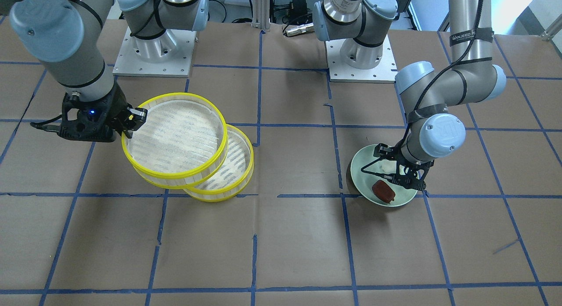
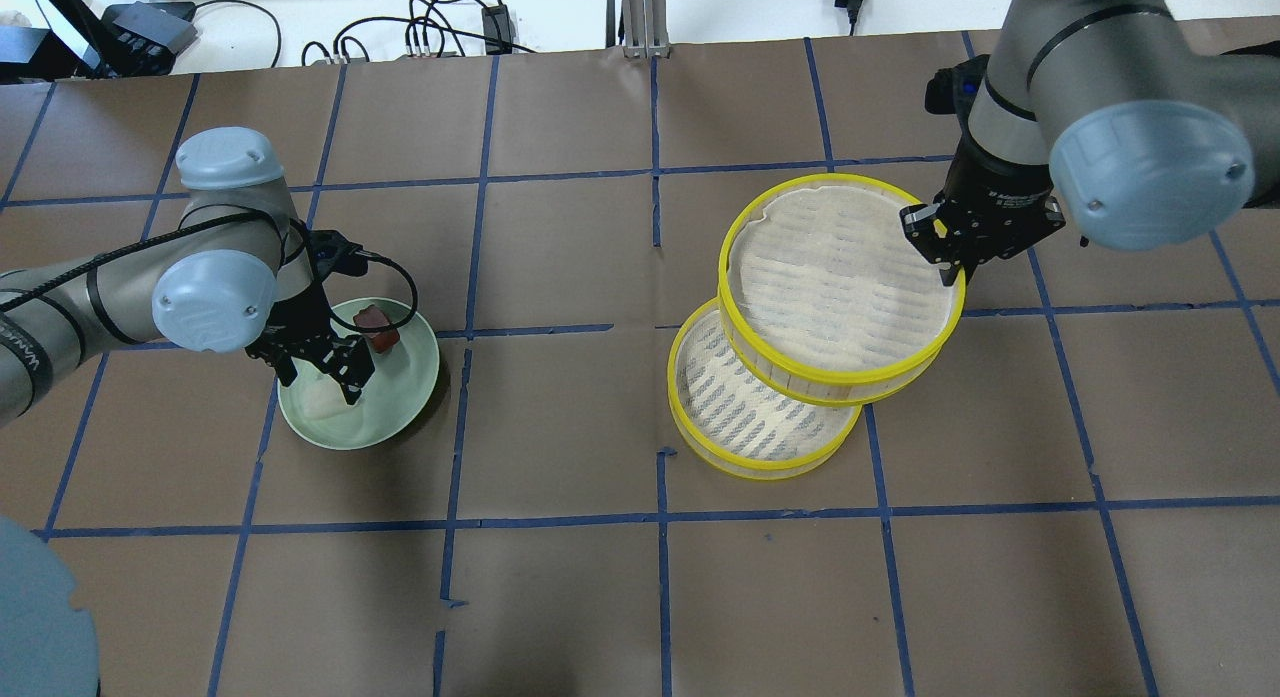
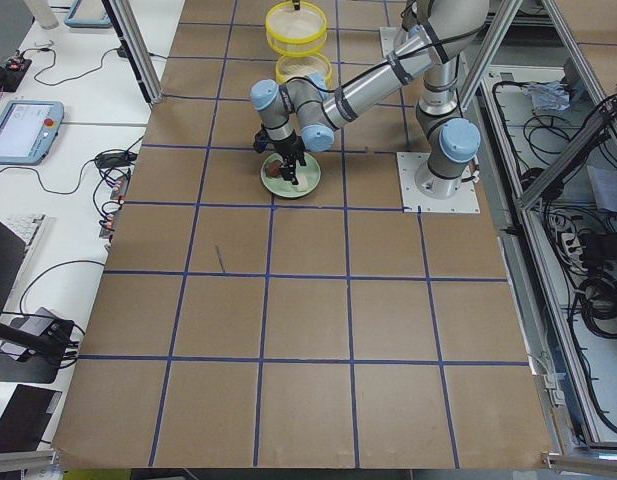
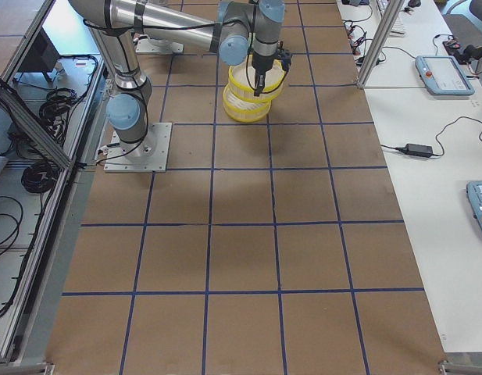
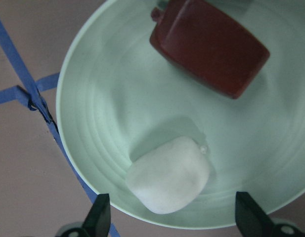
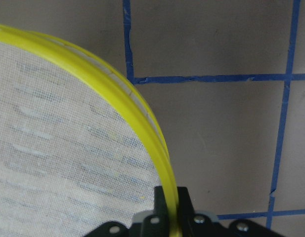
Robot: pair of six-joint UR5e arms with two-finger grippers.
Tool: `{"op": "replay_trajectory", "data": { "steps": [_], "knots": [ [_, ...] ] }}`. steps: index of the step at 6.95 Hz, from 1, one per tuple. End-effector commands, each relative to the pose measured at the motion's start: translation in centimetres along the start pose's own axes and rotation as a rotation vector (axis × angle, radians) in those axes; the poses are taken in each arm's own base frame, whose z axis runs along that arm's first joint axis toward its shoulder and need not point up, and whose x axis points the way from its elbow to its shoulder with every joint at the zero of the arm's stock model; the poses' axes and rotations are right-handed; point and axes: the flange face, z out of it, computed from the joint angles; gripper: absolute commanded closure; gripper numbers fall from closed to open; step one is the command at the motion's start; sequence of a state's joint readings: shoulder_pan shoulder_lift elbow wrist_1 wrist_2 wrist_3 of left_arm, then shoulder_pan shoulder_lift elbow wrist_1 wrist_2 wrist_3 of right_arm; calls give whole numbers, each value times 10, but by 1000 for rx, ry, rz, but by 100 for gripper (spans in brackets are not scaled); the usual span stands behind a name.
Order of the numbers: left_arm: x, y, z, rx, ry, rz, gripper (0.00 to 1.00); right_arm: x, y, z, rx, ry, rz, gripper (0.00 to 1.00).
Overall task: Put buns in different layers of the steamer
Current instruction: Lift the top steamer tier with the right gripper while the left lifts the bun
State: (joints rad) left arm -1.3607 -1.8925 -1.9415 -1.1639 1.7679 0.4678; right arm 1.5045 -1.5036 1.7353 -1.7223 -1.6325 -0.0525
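The right gripper [image 2: 955,267] is clamped on the right rim of the upper steamer layer [image 2: 800,382], which sits offset far-right over the lower layer [image 2: 760,462]. On the left, the left gripper [image 2: 320,377] hangs with fingers apart over the white bun [image 5: 168,175]. The reddish-brown bun [image 5: 209,47] lies beyond it on the green plate [image 5: 93,98].

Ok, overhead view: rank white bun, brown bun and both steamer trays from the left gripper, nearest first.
1. white bun, in the plate, below the left gripper.
2. brown bun, plate's far side.
3. lower tray, table's right half.
4. upper tray, farther right, tilted.
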Motion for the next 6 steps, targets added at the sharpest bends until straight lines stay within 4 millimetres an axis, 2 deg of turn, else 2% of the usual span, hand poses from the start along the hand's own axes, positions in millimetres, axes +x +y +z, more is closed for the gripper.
{"op": "replay_trajectory", "data": {
  "steps": [1,2,3,4,5,6],
  "knots": [
    [-1,-4,7,6,-2,-4,75,13,-1,-17,4,0,-27,93],
    [-2,-4,5,8,-8,-5,88,13,-1,-18,-3,1,-34,93],
    [-3,-2,-7,20,-24,-7,95,13,0,-19,-1,2,-34,93],
    [-2,2,-15,29,-28,-11,99,23,-1,-21,-11,0,-45,93],
    [2,6,-40,60,-38,-36,99,46,-1,-33,-25,-10,-40,93],
    [31,2,-73,69,-14,-78,99,61,4,-43,-39,-15,-28,93]
  ]
}}
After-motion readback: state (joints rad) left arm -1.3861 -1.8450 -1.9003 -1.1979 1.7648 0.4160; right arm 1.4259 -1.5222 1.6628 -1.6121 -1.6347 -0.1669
